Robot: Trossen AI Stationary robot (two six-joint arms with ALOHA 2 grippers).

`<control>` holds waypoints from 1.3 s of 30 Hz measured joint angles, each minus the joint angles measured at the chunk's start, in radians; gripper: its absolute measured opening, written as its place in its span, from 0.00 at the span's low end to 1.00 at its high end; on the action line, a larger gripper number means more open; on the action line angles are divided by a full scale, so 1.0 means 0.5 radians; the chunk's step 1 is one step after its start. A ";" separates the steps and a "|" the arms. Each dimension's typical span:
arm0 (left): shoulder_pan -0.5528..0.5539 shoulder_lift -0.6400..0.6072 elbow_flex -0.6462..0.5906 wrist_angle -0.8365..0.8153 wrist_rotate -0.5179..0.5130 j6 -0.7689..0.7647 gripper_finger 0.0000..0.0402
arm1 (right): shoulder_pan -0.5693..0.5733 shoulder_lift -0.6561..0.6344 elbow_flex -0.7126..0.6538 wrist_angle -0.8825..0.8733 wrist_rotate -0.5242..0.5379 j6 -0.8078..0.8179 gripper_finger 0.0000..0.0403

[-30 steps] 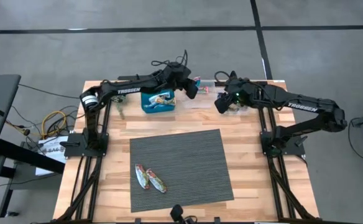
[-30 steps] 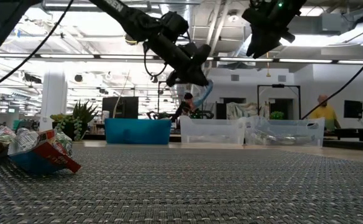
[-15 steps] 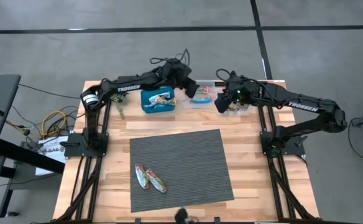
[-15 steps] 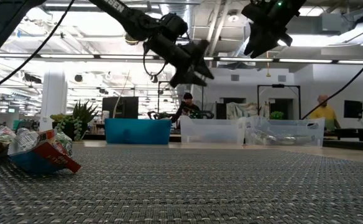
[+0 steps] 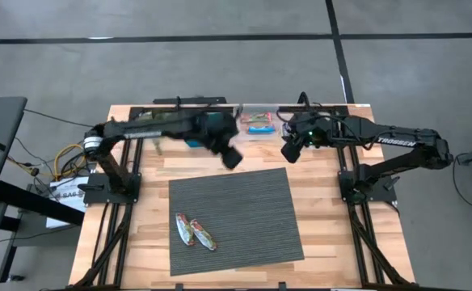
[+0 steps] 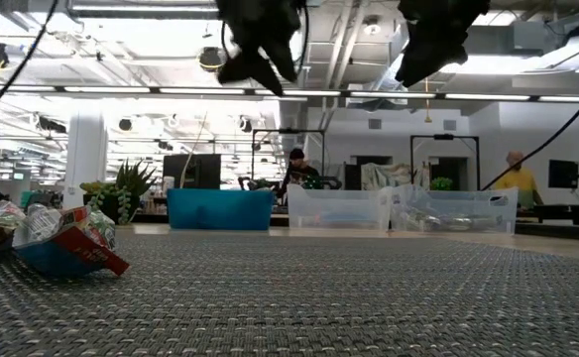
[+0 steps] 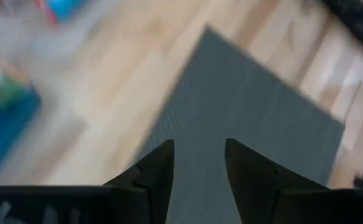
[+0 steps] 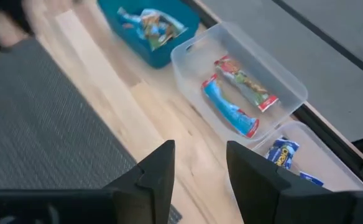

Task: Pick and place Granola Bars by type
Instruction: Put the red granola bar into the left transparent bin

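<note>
Granola bars in shiny foil wrappers (image 5: 195, 233) are lying near the front left corner of the grey woven mat (image 5: 236, 212) in the high view, waiting to be picked. The left gripper (image 5: 229, 156) is hanging over the mat's back edge, holding nothing; the right gripper (image 5: 289, 150) is waiting beside the mat's back right corner.

The low view is showing crumpled bars (image 6: 61, 238) at the left.

In the left wrist view, the dark fingers (image 7: 156, 177) are standing apart, empty.

The right wrist view, fingers (image 8: 160, 174) parted and empty, is showing a clear plastic bin (image 8: 287, 84) holding a blue bar (image 8: 230, 115) and a reddish bar (image 8: 245, 82), sorted by type, beside a teal bin (image 8: 163, 53).
</note>
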 joint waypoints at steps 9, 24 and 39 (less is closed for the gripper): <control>-0.669 -0.100 -0.010 -0.516 -0.551 -0.964 0.34 | 0.160 0.000 0.000 -0.031 0.003 -0.012 0.34; -1.503 -0.099 -0.556 -0.488 -0.547 -3.200 0.34 | 0.425 0.000 0.000 -0.079 0.003 0.062 0.34; -1.547 -0.071 -1.056 -0.099 -0.419 -3.537 0.34 | 0.432 0.000 0.000 -0.038 -0.003 0.064 0.34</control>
